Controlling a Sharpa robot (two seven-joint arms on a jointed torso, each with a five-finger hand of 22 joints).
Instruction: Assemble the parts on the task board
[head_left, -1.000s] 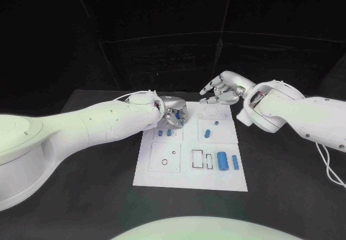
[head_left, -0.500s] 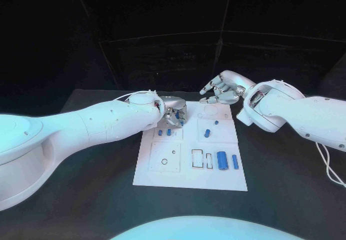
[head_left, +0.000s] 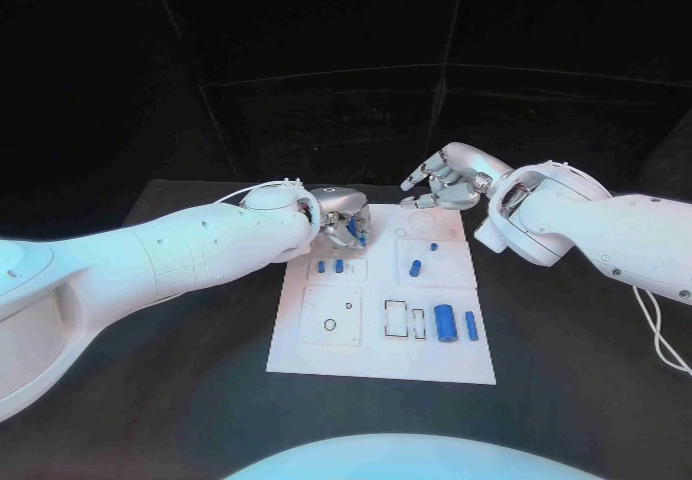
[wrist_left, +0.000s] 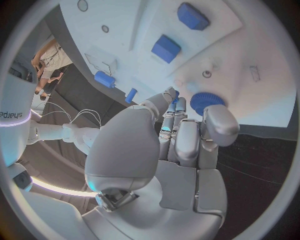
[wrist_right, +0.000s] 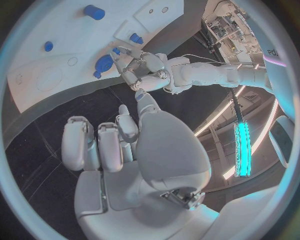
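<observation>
The white task board (head_left: 378, 345) lies in the middle of the black table. My left hand (head_left: 343, 225) hovers over its far left corner and pinches a small blue part between thumb and fingers; the right wrist view shows that part (wrist_right: 104, 63) just above the board. Two small blue blocks (head_left: 329, 266) lie just in front of that hand. My right hand (head_left: 447, 180) hangs over the board's far edge, fingers curled in, holding nothing. Other blue parts lie on the board: a round one with a ribbed edge, a short peg (head_left: 415, 267), a thick cylinder (head_left: 446, 322) and a thin one (head_left: 470, 324).
Empty outlined slots (head_left: 404, 318) and a round hole (head_left: 330, 324) mark the board's near half. Bare black table (head_left: 188, 330) lies to the left and right of the board. Both white forearms reach in over the far corners.
My left hand has moved slightly toward the far edge of the board with the small blue part in it. The right hand has stayed in place.
</observation>
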